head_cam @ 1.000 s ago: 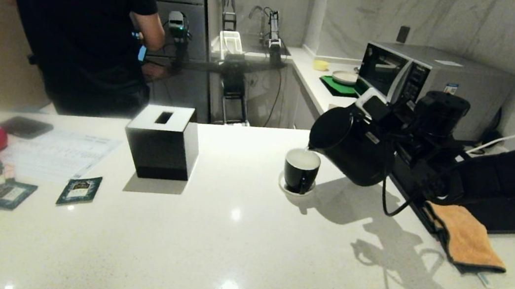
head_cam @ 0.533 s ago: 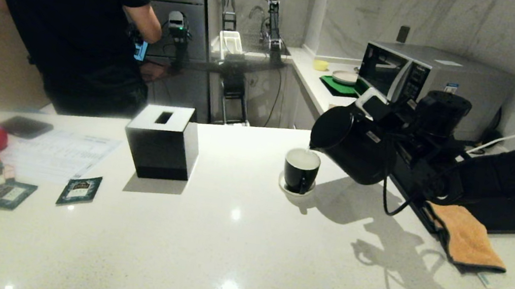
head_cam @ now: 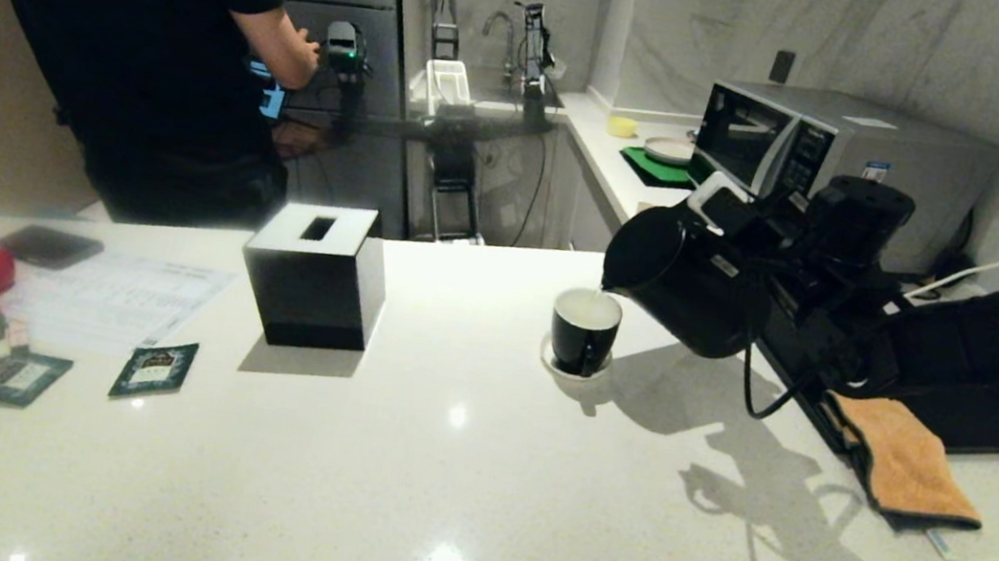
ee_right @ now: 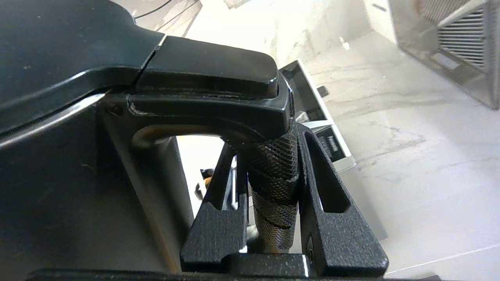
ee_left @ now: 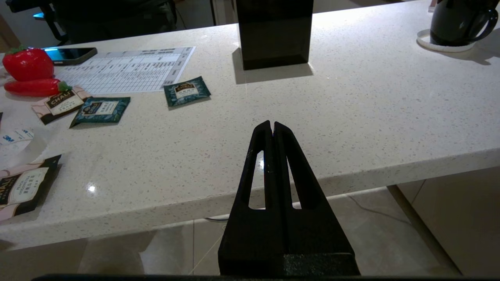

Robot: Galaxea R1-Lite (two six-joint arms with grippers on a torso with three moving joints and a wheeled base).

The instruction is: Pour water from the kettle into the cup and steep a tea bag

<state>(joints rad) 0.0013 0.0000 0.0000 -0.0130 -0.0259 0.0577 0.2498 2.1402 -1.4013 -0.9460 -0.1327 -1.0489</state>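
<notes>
a: right tool (ee_right: 273,183) clamped on the knurled kettle handle (ee_right: 273,171), one finger either side. kettle (head_cam: 683,281) tipped, long axis slanting, lid end low toward the cup.

b: where's the cup from the kettle?

a: cup (head_cam: 585,330) sits on its saucer (head_cam: 573,367) on the bench (head_cam: 458,449), at about 8 o'clock from the kettle body in the head view. spout (head_cam: 603,286) hangs just above the rim at the cup's 1 o'clock edge. a thin stream joins spout and cup.

b: fill level?

a: pale surface shows high inside, close to the rim. my read: the pour is near done, and the next move is rolling the kettle upright, away from the cup, toward 3 o'clock.

b: left side?

a: left tool (ee_left: 272,127) parked below the bench's near edge, fingers pressed together, holding nothing. cup lies at about 1 o'clock from it, well apart.

b: tea bag?

a: no pale pouch on a string in sight. only dark green and pink sachets (head_cam: 154,367) at 9 o'clock from the cup, well apart, on the left arm's side. so i'd judge the left arm nearer for that pick.
</notes>
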